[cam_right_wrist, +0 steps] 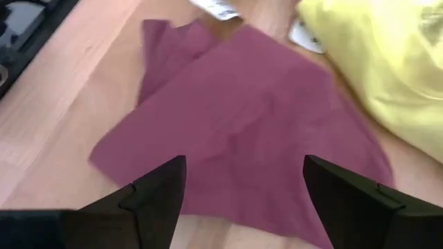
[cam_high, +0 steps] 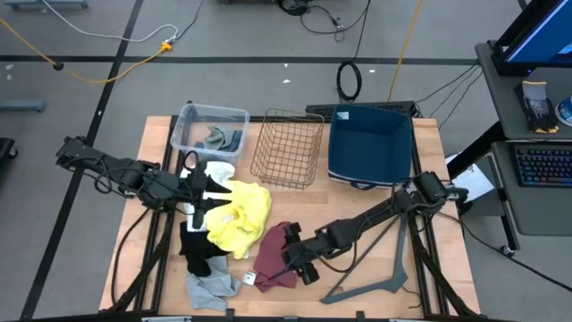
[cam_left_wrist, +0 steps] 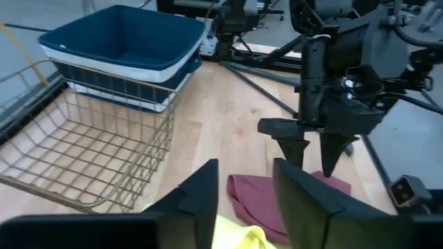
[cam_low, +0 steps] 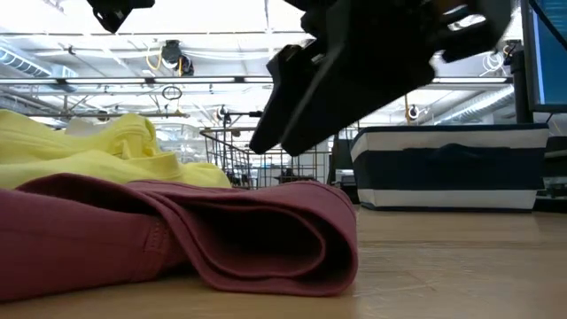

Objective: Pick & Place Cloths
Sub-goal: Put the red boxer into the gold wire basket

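Note:
A maroon cloth (cam_high: 271, 253) lies flat on the table near its near edge, with one edge folded over in the low view (cam_low: 266, 239). My right gripper (cam_high: 298, 265) hangs open just above it, fingers pointing down, one on each side of the cloth's middle (cam_right_wrist: 242, 131). A big yellow cloth (cam_high: 243, 213) lies crumpled to its left, beside a white one (cam_high: 220, 170), a black one (cam_high: 195, 250) and a light grey one (cam_high: 210, 288). My left gripper (cam_high: 204, 188) hovers open over the yellow and white cloths.
At the far edge stand a clear bin (cam_high: 192, 116) holding grey-green and blue cloths, a wire basket (cam_high: 288, 148) and a blue bin (cam_high: 369, 143). A grey V-shaped bar (cam_high: 384, 279) lies near the right near corner. Bare wood shows right of the maroon cloth.

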You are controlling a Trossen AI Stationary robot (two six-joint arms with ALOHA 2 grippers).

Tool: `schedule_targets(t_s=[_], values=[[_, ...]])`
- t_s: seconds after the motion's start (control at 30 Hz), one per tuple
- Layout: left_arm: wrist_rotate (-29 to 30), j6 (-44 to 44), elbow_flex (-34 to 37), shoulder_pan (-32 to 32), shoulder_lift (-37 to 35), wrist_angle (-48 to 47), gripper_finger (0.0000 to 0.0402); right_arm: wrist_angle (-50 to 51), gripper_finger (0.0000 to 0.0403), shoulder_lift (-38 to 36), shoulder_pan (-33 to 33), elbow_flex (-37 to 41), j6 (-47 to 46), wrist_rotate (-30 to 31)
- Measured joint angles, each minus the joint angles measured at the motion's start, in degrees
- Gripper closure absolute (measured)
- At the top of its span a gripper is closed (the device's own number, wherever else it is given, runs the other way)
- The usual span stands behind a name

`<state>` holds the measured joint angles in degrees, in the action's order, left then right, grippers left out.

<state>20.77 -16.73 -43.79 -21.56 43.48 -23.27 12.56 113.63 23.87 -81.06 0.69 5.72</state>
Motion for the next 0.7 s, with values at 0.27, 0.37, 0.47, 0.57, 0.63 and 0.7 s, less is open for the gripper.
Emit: schedule_targets(t_s=[0.27,0.37,0.47,0.57,0.63,0.7], values=[[1.8,-0.1,0.0,0.0,0.0,0.0,0.0198,-1.1,0.0121,3.7,-0.4,0.0,-1.7,-3.4],[1.8,-0.1,0.0,0.0,0.0,0.0,0.0184,-1.9,0.0121,6.3,-0.8,0.0,-1.8,-4.7],[1.8,-0.1,0.0,0.0,0.0,0.0,0.0176,-2.0,0.0122,7.9,-1.3,-0.2,-3.6,-4.9],[1.8,-0.1,0.0,0.0,0.0,-0.1,0.0172,-1.6,0.0125,8.9,-1.9,-0.3,-4.6,-5.9],[1.8,0.0,0.0,0.0,0.0,-0.2,0.0172,-1.2,0.0136,9.0,-2.2,-0.3,-5.7,-5.8],[1.8,0.0,0.0,0.0,0.0,-0.1,0.0172,-0.9,0.0158,9.1,-2.5,-0.3,-6.1,-5.9]])
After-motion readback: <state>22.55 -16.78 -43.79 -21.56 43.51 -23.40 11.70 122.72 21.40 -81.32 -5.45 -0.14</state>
